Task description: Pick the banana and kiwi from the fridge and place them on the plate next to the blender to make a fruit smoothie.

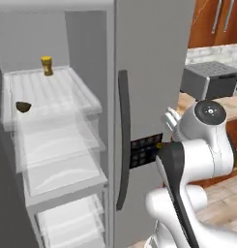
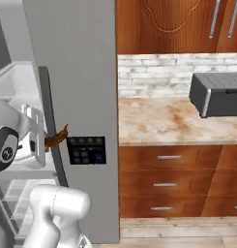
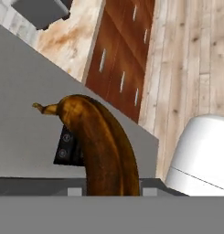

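Observation:
My gripper (image 3: 111, 192) is shut on the banana (image 3: 104, 151), a dark brown curved fruit that rises between the fingers, stem end up. The right base view shows the banana (image 2: 57, 138) sticking out of the white hand just in front of the fridge (image 2: 76, 72) door, beside its dark control panel (image 2: 86, 150). The fridge's (image 1: 149, 72) left compartment stands open, and the kiwi (image 1: 23, 107) lies at the left edge of the upper translucent shelf. The plate and the blender are out of view.
A small yellow-gold jar (image 1: 46, 66) stands at the back of the same shelf. A dark grey toaster (image 2: 216, 94) sits on the stone counter (image 2: 158, 121) right of the fridge, above wooden drawers (image 2: 163, 174). The long dark door handle (image 2: 50, 121) runs close by the hand.

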